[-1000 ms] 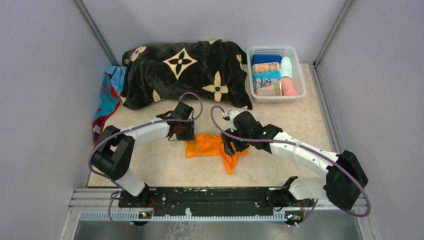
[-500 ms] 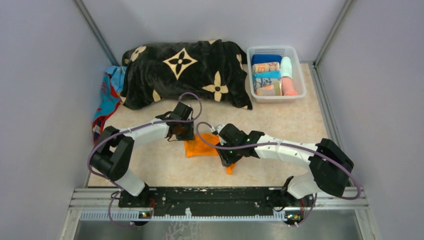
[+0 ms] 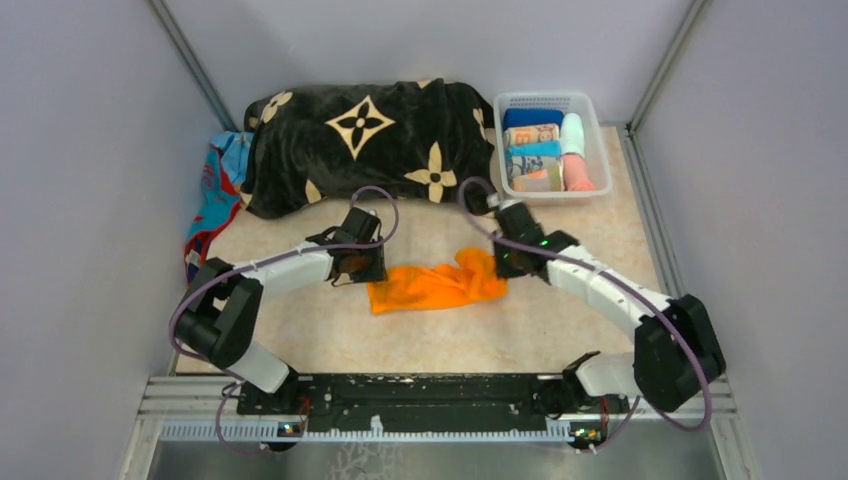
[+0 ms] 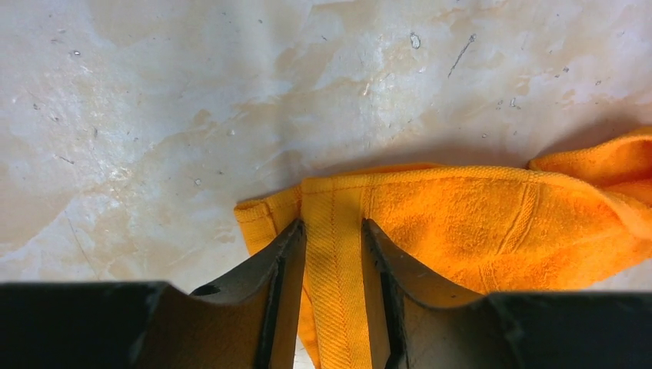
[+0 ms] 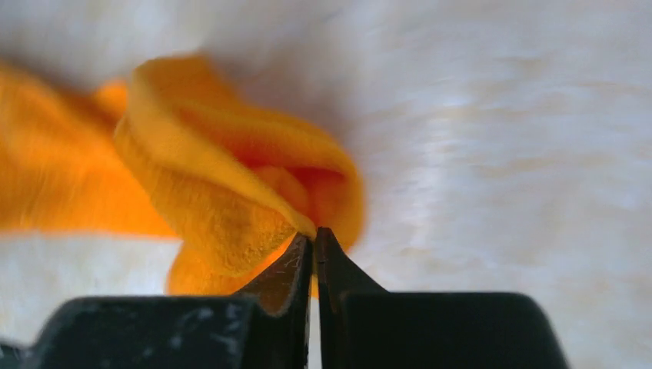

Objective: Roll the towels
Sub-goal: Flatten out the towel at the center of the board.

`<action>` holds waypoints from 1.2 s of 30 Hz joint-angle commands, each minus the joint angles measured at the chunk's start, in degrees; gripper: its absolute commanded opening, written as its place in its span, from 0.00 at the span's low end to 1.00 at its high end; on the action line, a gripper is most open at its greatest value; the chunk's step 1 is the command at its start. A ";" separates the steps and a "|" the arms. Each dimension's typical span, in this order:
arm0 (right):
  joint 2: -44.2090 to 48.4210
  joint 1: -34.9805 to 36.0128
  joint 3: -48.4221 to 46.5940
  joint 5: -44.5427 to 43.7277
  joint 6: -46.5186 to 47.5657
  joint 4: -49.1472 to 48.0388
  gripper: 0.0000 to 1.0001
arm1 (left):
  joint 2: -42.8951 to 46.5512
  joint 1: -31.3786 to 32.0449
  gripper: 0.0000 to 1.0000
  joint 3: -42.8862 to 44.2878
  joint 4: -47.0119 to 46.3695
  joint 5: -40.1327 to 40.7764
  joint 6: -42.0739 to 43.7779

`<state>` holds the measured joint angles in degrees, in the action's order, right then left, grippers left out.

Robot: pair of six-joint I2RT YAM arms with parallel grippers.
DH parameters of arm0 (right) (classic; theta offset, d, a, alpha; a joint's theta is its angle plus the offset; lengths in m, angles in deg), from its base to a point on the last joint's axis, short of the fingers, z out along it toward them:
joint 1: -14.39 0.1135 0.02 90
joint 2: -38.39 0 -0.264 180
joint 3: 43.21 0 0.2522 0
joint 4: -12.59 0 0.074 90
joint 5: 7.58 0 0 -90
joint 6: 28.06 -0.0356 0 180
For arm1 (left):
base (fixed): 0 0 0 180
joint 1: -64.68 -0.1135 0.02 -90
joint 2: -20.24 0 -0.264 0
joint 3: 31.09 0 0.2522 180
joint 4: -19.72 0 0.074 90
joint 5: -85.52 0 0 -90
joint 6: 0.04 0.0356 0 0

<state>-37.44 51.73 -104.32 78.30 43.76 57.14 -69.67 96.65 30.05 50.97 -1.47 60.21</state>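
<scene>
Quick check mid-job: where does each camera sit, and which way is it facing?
Top: above and behind, facing down over the table; left arm and right arm show.
Left wrist: looks down past left tool at orange towel.
Right wrist: looks past shut right tool at the orange towel's bunched end.
Shared: all three see the orange towel.

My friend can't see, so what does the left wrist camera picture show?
The left gripper has the hemmed edge of the orange towel between its dark jaws. The towel lies rumpled on a pale marbled table, spreading off to the right.
</scene>
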 commanded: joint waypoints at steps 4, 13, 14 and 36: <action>5.24 -18.19 -6.04 -10.02 -3.31 -2.49 0.27 | 0.93 -0.94 0.40 -3.51 4.08 2.56 0.39; 5.89 -18.27 -4.53 -1.77 0.28 -3.47 0.51 | 3.67 -1.02 0.43 -3.65 4.15 3.86 0.02; 5.60 -18.27 -4.51 -2.41 0.21 -3.71 0.52 | 4.07 -1.03 0.43 -3.75 4.51 4.31 -0.04; 9.19 -20.56 13.57 9.35 -26.06 -24.16 0.66 | 9.40 -1.91 0.45 -6.86 4.04 6.60 -2.61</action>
<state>-30.95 31.47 -92.98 86.06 26.96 42.25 -61.70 95.23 23.82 54.67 4.51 58.22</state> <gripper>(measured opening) 0.658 0.454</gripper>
